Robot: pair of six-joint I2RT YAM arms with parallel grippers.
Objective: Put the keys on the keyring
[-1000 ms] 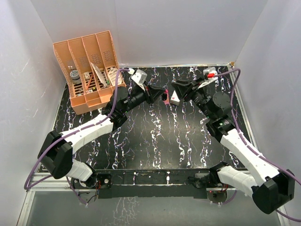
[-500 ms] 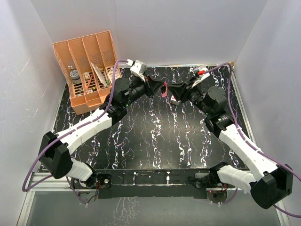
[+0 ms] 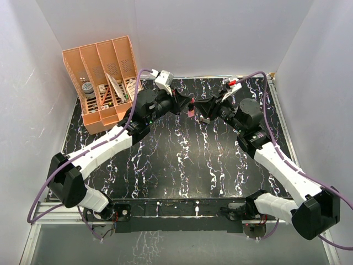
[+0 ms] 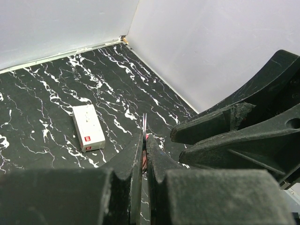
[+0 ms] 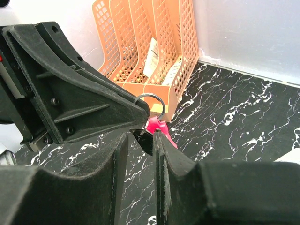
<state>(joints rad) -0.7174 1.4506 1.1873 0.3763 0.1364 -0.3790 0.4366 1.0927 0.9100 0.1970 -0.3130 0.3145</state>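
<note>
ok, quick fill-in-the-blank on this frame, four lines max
1. The keyring has a strap coloured ____.
2. The left gripper is shut on the ____.
3. The white box carries a ____ label.
4. The orange organizer stands in the far ____ corner.
Missing: pink; keyring; red; left.

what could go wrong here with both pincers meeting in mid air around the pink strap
1. The left pincer grips the short magenta-pink strap keyring by a thin edge above the black marbled table. A nudge from the right pincer could knock it loose and drop it.
2. The two pincers' tips sit very close together, so they may collide.
3. No tiny silvery-tan metal key shows in any view, so threading may come to nothing.
</note>
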